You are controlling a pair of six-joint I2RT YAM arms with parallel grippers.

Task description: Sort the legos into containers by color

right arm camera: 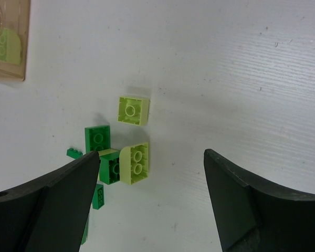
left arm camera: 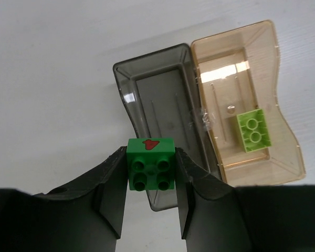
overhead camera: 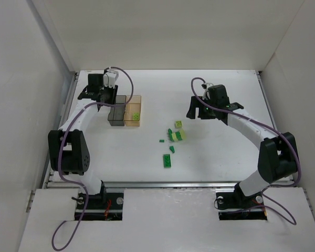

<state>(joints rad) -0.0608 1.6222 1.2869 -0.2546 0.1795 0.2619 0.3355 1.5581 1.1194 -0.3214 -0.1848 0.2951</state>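
Observation:
My left gripper is shut on a dark green lego with a red mark, held above the near end of the smoky grey container, which is empty. The amber container beside it holds one pale yellow-green lego. In the top view the left gripper hovers over the containers. My right gripper is open above the loose pile: pale legos and dark green legos. The pile lies mid-table.
White walls enclose the table on the left, back and right. The right arm arches over the right half. A dark green brick lies apart from the pile, nearer the front edge.

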